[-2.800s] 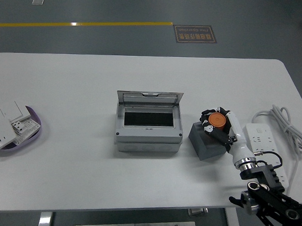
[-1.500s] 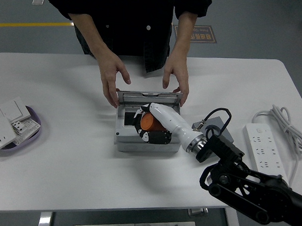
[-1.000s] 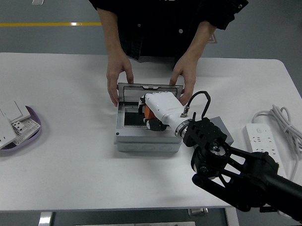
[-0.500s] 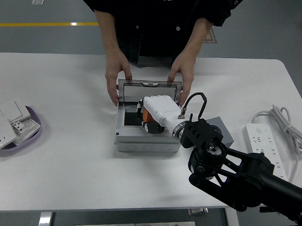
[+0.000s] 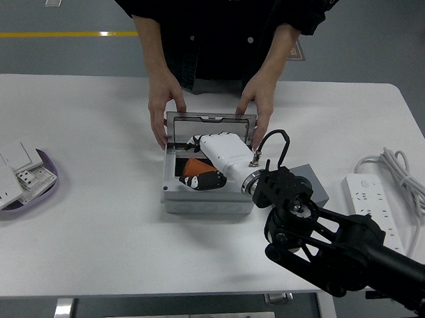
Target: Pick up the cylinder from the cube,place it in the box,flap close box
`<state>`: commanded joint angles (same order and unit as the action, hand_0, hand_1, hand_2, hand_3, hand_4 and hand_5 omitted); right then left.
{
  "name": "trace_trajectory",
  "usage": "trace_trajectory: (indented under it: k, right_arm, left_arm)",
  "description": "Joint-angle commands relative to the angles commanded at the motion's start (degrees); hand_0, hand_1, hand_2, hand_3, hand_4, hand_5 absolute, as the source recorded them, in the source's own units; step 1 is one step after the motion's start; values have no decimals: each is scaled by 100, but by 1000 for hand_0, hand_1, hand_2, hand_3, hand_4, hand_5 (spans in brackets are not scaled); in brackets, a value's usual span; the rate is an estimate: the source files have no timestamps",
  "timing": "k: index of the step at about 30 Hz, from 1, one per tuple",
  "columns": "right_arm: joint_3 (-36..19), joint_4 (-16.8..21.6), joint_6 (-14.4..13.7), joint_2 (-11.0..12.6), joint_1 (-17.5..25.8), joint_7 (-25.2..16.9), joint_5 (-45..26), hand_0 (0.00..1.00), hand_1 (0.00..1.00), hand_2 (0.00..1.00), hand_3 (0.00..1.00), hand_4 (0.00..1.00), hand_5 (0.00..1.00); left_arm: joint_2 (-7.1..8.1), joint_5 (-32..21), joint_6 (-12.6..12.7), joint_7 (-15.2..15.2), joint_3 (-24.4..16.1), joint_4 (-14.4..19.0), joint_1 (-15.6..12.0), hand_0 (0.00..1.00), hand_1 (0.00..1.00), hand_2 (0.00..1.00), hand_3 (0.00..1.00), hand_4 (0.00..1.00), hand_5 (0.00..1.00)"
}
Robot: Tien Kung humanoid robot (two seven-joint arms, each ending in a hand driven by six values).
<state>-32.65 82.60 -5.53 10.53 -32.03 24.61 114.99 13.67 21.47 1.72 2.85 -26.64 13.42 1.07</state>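
From the head view, the right hand [image 5: 211, 159] reaches into the open grey box [image 5: 208, 197], fingers loosely curled above the orange cylinder [image 5: 195, 171], which lies tilted inside; whether they grip it I cannot tell. A person's hands [image 5: 161, 115] steady the box's lid [image 5: 210, 122]. The grey cube [image 5: 311, 182] sits beside the box.

The orange cylinder [image 5: 193, 169] lies tilted inside the box [image 5: 207, 198], toward the left of its dark opening, partly hidden by black fingertips. The box is grey, sitting mid-table, its lid [image 5: 211, 123] standing open at the far edge. The dark grey cube [image 5: 312, 188] sits just right of the box, mostly hidden, nothing on its visible part.
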Motion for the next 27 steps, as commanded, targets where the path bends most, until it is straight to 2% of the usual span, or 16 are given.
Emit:
trace_trajectory:
  k: [2,8,10,11,13,16,18,25,27]
  right_arm:
    - [-72,130,-124,76,78,-85,-231,841,741,738,815,928,482]
    - [-391,847,-522,481,296,-353,-1105,837,737,736,814,945,494]
    - [-476,1063,-577,570,239,-378,-1321,837,737,736,814,945,494]
    - [-513,1178,-600,605,190,-389,-1419,795,698,700,757,941,501]
    - [-561,1283,-645,642,45,-416,-1525,795,698,700,757,941,501]
    - [-569,1115,-704,653,-259,-477,-1581,795,698,700,757,941,501]
    - [-518,893,-735,653,-477,-534,-1591,757,669,672,724,906,473]
    - [-40,-72,-835,621,-1227,-848,-1975,739,660,662,718,900,469]
    - [79,-327,-850,630,-1327,-902,-2063,739,660,662,718,900,469]
  left_arm:
    - [-5,11,0,0,-12,5,-1,594,630,623,639,701,221]
    - [-28,10,1,3,-9,5,-18,593,630,620,638,701,219]
    - [-31,4,1,4,4,2,-19,593,630,620,638,701,219]
    - [-31,3,2,3,7,1,-18,594,629,621,639,702,220]
    - [-28,4,3,2,11,2,-12,594,629,621,639,702,220]
    - [-20,7,3,-1,17,4,6,594,629,621,639,702,220]
    - [-16,3,4,-1,27,5,14,595,630,621,639,702,222]
    - [0,-30,5,3,86,0,24,594,629,619,639,702,219]
    - [0,-32,5,3,89,1,32,594,629,619,639,702,219]
